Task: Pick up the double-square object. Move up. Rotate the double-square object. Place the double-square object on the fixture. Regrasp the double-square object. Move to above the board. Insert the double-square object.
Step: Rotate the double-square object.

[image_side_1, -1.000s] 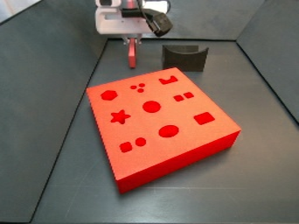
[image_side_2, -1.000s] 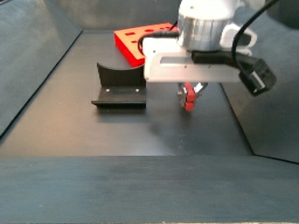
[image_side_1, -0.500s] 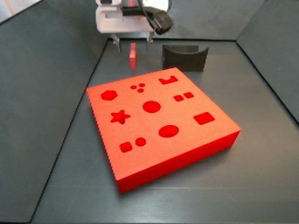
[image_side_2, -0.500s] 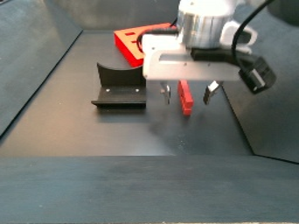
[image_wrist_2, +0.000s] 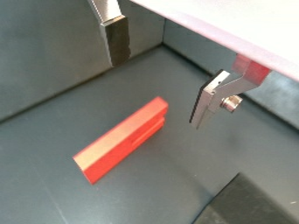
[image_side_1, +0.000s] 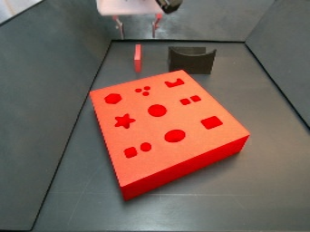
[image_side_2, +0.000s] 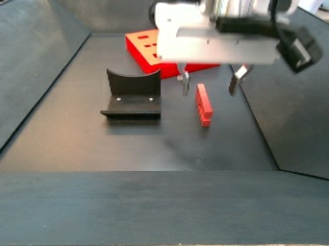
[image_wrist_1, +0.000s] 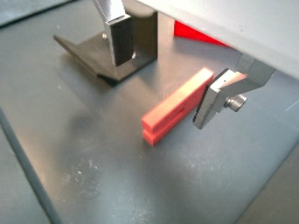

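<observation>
The double-square object (image_side_2: 203,104) is a thin pinkish-red block lying on its narrow edge on the dark floor, right of the fixture (image_side_2: 130,96). It also shows in the side view from the board's end, the double-square object (image_side_1: 138,57) left of the fixture (image_side_1: 191,58). My gripper (image_side_2: 207,82) hangs open above it, with nothing between its silver fingers (image_side_2: 183,77). In both wrist views the block lies below and between the spread fingers, the double-square object (image_wrist_1: 177,107) under the gripper (image_wrist_1: 163,92), and the double-square object (image_wrist_2: 122,140) under the gripper (image_wrist_2: 158,92). The board (image_side_1: 168,127) lies nearer the camera.
Dark walls enclose the floor on all sides. The board (image_side_2: 152,48) sits behind the fixture in a side view, and a corner of it (image_wrist_1: 193,32) shows in a wrist view behind the fixture (image_wrist_1: 105,48). The gripper (image_side_1: 137,11) is mostly cut off at the frame's upper edge.
The gripper was shut on the block at floor level, opened and let it go, then rose straight up. The block stays lying on the floor.
</observation>
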Controlling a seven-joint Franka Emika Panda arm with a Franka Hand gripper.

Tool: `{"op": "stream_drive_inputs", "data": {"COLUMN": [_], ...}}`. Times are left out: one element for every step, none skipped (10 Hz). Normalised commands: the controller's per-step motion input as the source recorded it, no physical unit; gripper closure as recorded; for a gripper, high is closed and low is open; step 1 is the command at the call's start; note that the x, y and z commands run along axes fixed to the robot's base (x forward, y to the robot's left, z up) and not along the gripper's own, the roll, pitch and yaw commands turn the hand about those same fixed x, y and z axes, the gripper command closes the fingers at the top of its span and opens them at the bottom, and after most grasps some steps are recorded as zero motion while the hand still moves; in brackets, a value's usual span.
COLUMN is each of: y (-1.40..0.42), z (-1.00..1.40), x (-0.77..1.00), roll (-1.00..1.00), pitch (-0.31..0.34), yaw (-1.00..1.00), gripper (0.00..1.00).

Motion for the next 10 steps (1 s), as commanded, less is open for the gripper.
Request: {"op": "stream_drive_inputs", "data": {"y": [0.01, 0.01, 0.0, -0.01, 0.0, 0.0, 0.0, 0.0, 0.0, 0.0], "z": [0.76, 0.6, 0.0, -0.22, -0.28, -0.18, -0.13, -0.06, -0.06, -0.05], "x": [-0.04, -0.03, 0.0, 0.0, 0.03, 0.05, 0.05, 0.04, 0.03, 0.04], "roll": [0.04, 0.04, 0.0, 0.0, 0.0, 0.0, 0.0, 0.0, 0.0, 0.0], "pitch": [0.058, 0.06, 0.0, 0.001, -0.001, -0.003, -0.003, -0.004, -0.004, -0.004], "yaw": [-0.03, -0.03, 1.0, 1.0, 1.0, 1.0, 1.0, 1.0, 1.0, 1.0], "gripper": [0.0, 0.0, 0.0, 0.0, 0.0, 0.0, 0.0, 0.0, 0.0, 0.0]}}
